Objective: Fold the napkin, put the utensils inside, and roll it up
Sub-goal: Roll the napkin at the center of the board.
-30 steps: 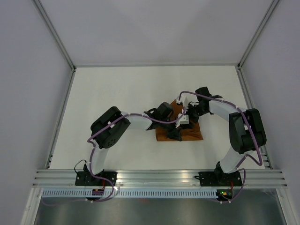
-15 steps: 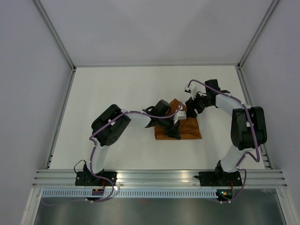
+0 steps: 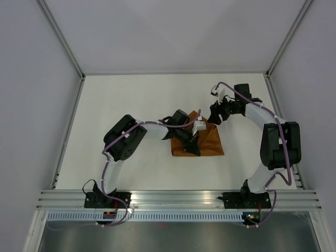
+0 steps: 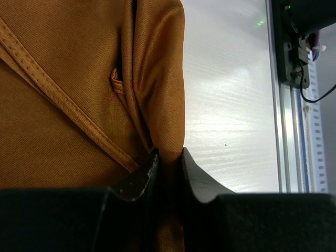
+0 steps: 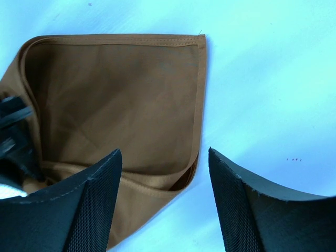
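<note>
The napkin (image 3: 207, 140) lies on the bench (image 3: 131, 105) right of centre in the top view, already doubled into a compact, layered shape. The left hand (image 4: 169, 157) is narrow and pinches a raised ridge of the cloth; in its own view the fold rises from between the jaws at bottom centre toward the top of the frame, with white bench to the right. The right hand (image 5: 164, 152) stands wide and holds nothing. It hovers above the napkin's far right corner, and the flat panel fills the upper left of its view, the stitched hem (image 5: 121, 41) running along the top and down the right side. The knife shows in no view; whether it sits inside the fold cannot be told. The step looks like turning this pinched edge over to start or tighten the roll. To do it well, the pinch should take in every layer of the ridge, not just the top sheet, since the satin cloth will likely slip. The pull should run low and square to the hem so the roll does not skew. The right hand would best press the free corner flat before the left pulls, so the whole napkin does not slide across the smooth bench.
</note>
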You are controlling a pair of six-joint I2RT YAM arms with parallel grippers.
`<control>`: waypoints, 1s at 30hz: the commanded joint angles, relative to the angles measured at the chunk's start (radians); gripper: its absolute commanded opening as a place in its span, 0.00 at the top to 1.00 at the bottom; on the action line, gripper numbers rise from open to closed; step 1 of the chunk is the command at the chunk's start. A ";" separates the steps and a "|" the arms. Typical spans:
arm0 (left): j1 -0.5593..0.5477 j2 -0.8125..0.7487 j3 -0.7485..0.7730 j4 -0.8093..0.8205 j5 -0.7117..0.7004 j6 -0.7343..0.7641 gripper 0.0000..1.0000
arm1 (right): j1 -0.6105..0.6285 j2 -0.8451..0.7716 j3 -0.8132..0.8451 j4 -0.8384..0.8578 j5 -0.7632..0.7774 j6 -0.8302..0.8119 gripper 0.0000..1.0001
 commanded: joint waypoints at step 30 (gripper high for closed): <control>0.103 0.235 0.056 -0.362 -0.085 -0.055 0.98 | 0.428 -0.513 -0.640 0.264 0.151 -0.280 0.28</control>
